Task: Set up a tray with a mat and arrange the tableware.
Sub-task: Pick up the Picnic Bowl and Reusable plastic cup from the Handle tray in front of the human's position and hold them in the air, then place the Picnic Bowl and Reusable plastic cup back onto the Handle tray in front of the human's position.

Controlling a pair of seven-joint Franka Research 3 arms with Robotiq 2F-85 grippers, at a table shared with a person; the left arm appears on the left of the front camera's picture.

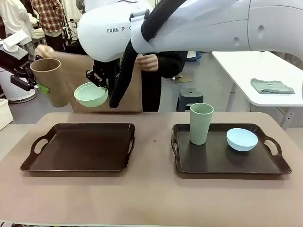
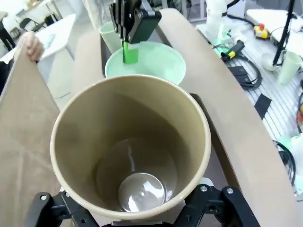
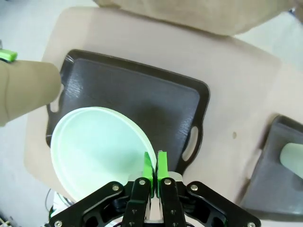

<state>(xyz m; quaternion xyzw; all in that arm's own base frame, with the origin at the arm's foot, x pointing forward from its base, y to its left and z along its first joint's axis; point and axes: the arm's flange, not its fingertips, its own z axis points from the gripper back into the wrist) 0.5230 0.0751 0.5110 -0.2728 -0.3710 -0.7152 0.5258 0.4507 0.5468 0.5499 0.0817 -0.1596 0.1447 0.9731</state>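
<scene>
Tapered tan cup (image 2: 130, 146) clamped in left hand (image 1: 39, 80); right hand (image 3: 155, 170) pinches shallow mint bowl (image 3: 94, 151).

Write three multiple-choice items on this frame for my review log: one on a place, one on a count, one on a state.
1. Where does the light blue shallow bowl lie?
A. on the left tray
B. on the right dark brown tray
C. in the person's hand

2. How many dark trays lie on the tan table?
A. one
B. two
C. three

3. How is the tall tan matte cup placed?
A. standing on a tray
B. lying on the table
C. held in the air by the left gripper

Answers:
1 B: it sits there beside the pale green tapered cup.
2 B: the left dark brown tray and the right one.
3 C: the fingers grip it well above the table.
</scene>
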